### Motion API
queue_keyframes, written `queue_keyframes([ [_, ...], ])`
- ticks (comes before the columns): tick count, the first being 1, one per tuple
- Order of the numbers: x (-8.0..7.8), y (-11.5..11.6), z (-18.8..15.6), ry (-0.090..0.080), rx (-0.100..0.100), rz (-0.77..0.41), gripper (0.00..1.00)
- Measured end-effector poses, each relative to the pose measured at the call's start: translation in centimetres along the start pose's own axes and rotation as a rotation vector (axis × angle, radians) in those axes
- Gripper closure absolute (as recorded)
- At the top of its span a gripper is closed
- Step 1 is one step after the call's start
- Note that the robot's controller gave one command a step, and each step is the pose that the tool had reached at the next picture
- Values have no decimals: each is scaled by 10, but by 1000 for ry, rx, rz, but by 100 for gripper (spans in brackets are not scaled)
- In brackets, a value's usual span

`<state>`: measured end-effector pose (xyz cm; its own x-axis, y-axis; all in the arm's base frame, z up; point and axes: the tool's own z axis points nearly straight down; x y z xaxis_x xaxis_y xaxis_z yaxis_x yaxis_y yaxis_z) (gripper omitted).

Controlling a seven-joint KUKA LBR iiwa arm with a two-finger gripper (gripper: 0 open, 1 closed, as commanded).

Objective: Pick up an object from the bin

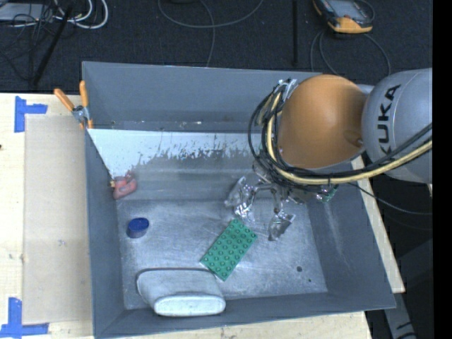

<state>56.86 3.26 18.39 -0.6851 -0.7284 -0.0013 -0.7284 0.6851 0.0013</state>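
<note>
My gripper (262, 214) hangs below the orange wrist cover in the bin's right half, its two metal fingers spread apart with nothing between them. A flat green studded plate (229, 248) lies tilted on the bin floor just below and left of the fingers; its upper corner sits close under the left fingertip (244, 207). The right fingertip (281, 223) stands to the right of the plate, apart from it.
A white oblong thing (181, 293) lies along the bin's front wall. A small blue cap (138, 226) sits at the left, and a pink scrap (125, 185) rests in the far left corner.
</note>
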Motion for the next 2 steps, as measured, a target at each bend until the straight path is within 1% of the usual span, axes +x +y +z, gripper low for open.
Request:
queue_keyframes([
  [1, 15, 15, 108, -20, 11, -303, 0],
  [2, 15, 14, 105, -21, 15, -301, 100],
])
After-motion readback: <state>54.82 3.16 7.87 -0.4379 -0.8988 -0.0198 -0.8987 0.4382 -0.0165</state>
